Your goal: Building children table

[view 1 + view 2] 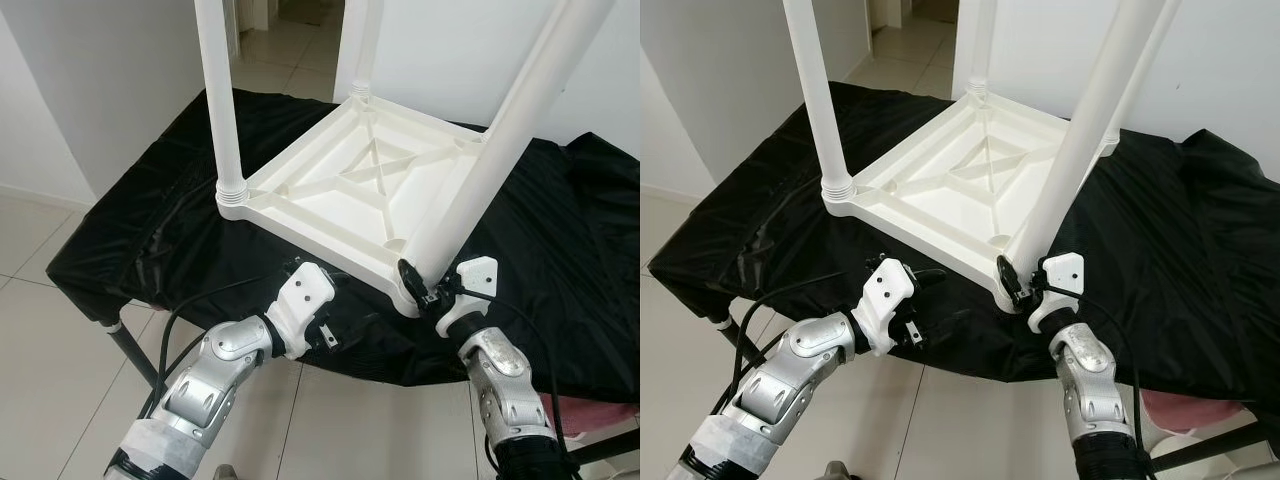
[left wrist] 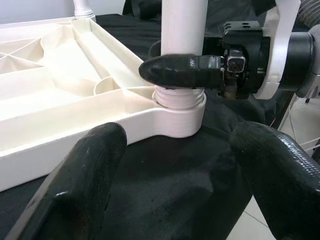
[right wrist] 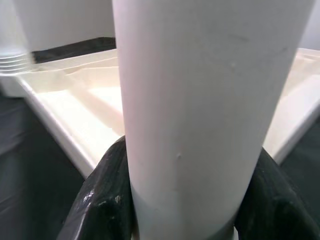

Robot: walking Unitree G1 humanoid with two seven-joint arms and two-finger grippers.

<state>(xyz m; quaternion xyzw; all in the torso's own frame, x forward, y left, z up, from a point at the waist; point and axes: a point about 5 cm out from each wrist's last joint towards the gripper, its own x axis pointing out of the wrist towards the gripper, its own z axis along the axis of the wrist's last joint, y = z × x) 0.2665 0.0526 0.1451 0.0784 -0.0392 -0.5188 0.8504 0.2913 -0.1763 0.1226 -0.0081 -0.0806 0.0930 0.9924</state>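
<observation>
Right gripper (image 3: 180, 200) clamps near table leg (image 1: 500, 150); left gripper (image 2: 175, 170) gapes beside.

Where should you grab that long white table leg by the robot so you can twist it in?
Grab the table leg low, just above its threaded socket, pinching the round tube from both sides, coming from the table's near edge. The right end effector grips there; down low the long leaning leg probably wobbles less.
</observation>
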